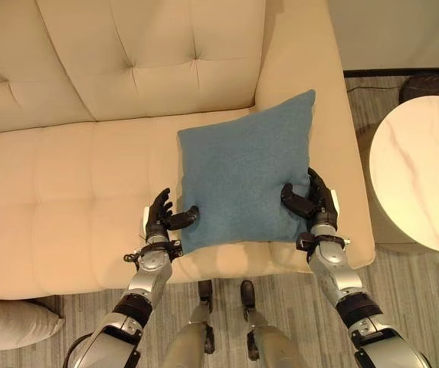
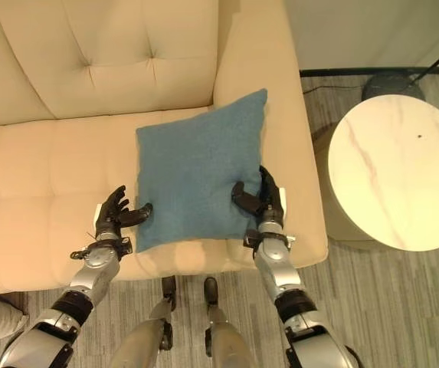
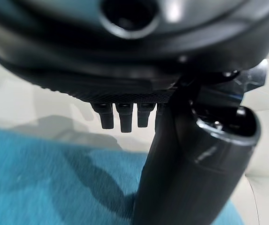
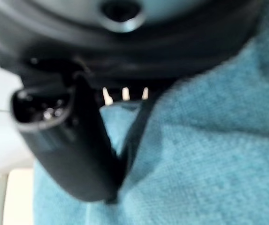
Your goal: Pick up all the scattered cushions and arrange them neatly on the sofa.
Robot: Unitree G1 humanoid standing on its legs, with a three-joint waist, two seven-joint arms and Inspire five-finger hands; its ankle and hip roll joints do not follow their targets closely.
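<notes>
A blue cushion [image 1: 242, 172] lies on the seat of the cream sofa [image 1: 66, 192] at its right end, its far corner leaning on the armrest [image 1: 296, 54]. My left hand [image 1: 158, 218] sits at the cushion's near left corner, fingers relaxed over the seat, and its thumb [image 3: 190, 164] lies on the blue cloth. My right hand [image 1: 315, 203] is at the cushion's right edge. Its thumb [image 4: 73, 145] presses on top while the fingers curl behind the edge, not yet pinching the cloth.
A white cushion [image 1: 12, 322] lies on the floor at the lower left, beside the sofa's front. A round marble side table [image 1: 422, 176] stands close to the right of the armrest. A dark round base [image 1: 430, 84] sits behind it.
</notes>
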